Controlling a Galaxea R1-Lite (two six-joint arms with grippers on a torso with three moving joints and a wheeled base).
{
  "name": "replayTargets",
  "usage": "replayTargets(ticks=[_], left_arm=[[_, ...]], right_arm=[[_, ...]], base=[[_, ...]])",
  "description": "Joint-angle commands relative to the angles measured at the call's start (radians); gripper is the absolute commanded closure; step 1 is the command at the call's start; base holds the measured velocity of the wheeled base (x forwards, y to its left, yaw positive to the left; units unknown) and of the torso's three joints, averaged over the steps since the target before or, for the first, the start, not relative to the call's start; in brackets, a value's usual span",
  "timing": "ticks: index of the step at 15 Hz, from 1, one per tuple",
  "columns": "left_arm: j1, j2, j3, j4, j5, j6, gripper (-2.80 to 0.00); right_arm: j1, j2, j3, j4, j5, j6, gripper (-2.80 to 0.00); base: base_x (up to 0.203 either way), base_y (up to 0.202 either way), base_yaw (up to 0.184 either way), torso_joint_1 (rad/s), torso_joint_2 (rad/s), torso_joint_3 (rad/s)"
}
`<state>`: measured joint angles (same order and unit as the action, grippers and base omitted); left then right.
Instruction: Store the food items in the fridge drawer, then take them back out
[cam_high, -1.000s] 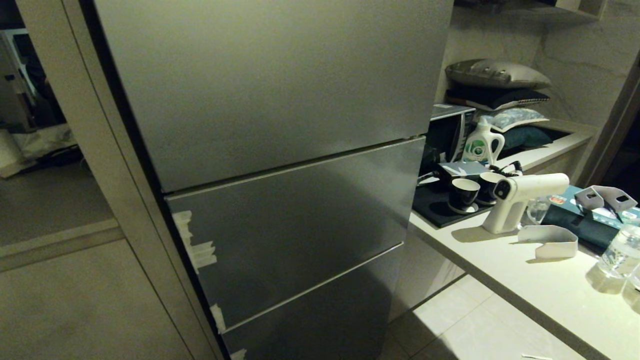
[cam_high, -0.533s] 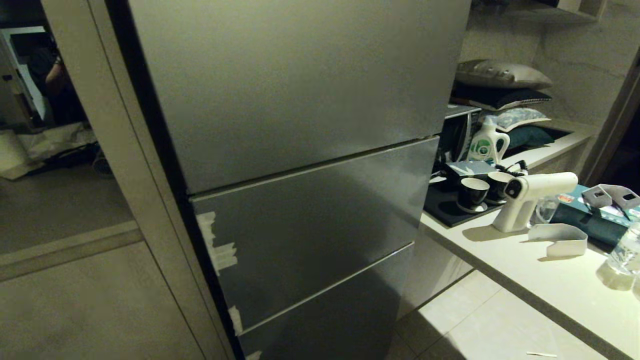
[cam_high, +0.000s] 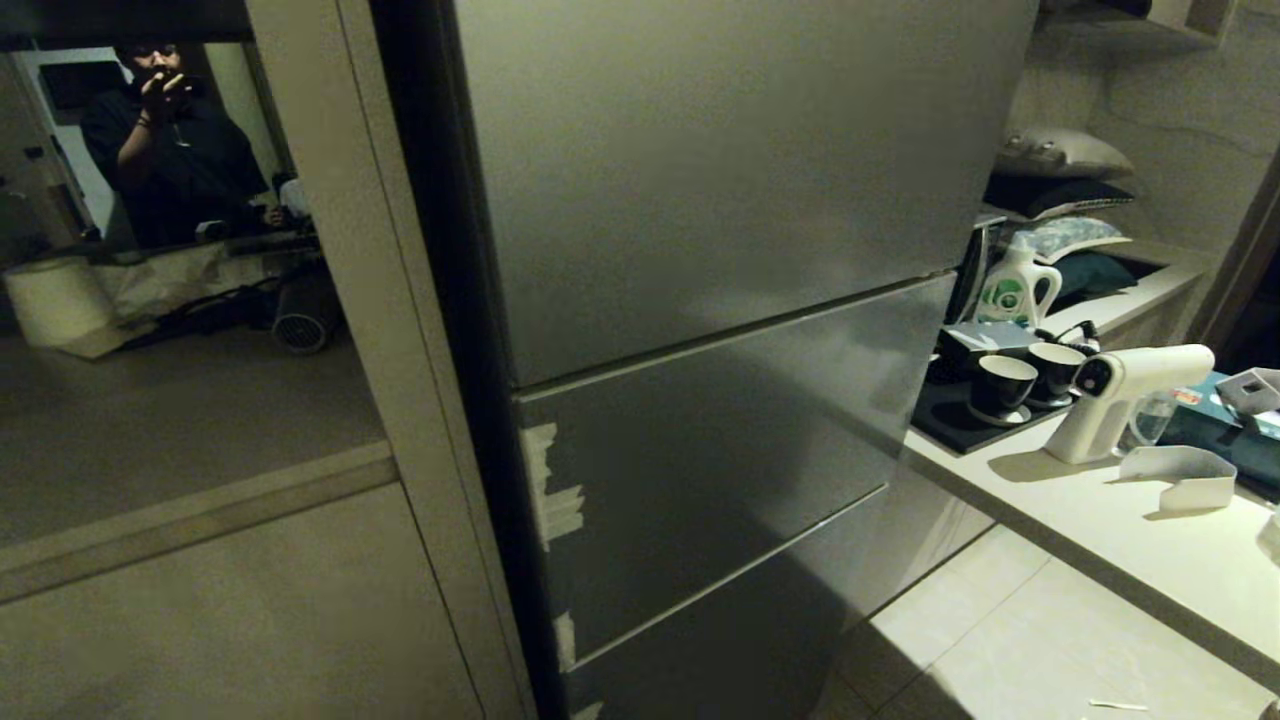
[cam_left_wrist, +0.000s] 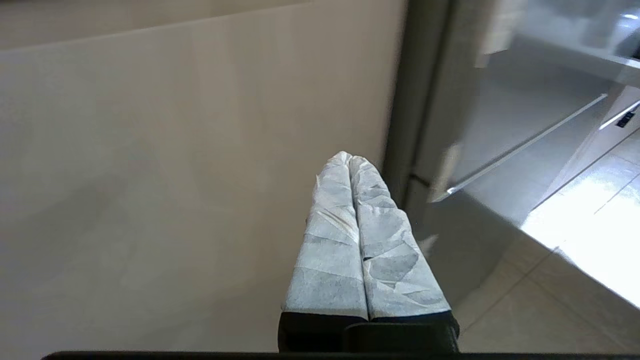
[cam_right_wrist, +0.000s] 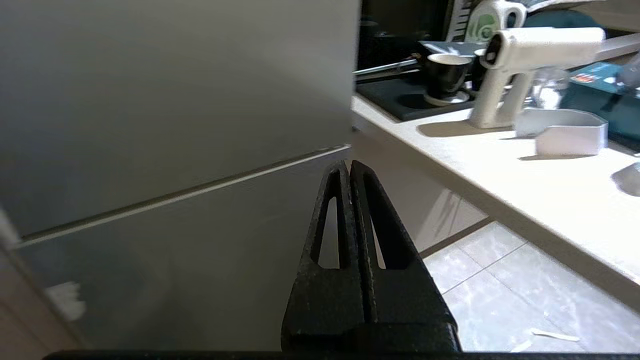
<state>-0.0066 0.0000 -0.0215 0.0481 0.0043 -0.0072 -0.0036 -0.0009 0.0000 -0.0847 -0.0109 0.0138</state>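
Both claws are pinched tight and empty — my left claw (cam_left_wrist: 350, 159), wrapped in crinkled pale tape, by a matte beige panel (cam_left_wrist: 175, 175); my right claw (cam_right_wrist: 348, 165), black ribbed plastic, before the brushed-metal fridge (cam_high: 720, 250). Its fronts are closed, hiding the fridge drawer — white spray gun (cam_high: 1120, 400) on the pale surface (cam_high: 1100, 540).

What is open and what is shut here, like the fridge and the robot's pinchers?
Fridge: all doors shut.
Left gripper: shut, holding nothing.
Right gripper: shut, holding nothing.
Black cups: upright on saucers.
White spray gun: standing upright on the counter.
Detergent bottle: upright.
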Motion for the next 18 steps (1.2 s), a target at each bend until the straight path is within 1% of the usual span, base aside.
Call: replayTargets(ticks=[1,5,13,18], left_arm=[[0.000,0.001,0.000,0.000,0.000,0.000,0.00],[0.000,0.001,0.000,0.000,0.000,0.000,0.00],[0.000,0.000,0.000,-0.001,0.000,0.000,0.00],[0.000,0.000,0.000,0.001,0.000,0.000,0.00]], right_arm=[[0.000,0.001,0.031,-0.001,0.000,0.000,0.00],[0.000,0.001,0.031,-0.001,0.000,0.000,0.00],[0.001,0.001,0.031,-0.001,-0.001,0.000,0.00],[0.001,0.001,0.031,-0.001,0.000,0.000,0.00]], base=[[0.000,0.197,-0.003,0.004,0.00,0.010],[0.000,0.167,-0.002,0.003,0.00,0.002],[0.000,0.000,0.000,0.000,0.00,0.000],[-0.179,0.000,0.002,0.003,0.00,0.002]])
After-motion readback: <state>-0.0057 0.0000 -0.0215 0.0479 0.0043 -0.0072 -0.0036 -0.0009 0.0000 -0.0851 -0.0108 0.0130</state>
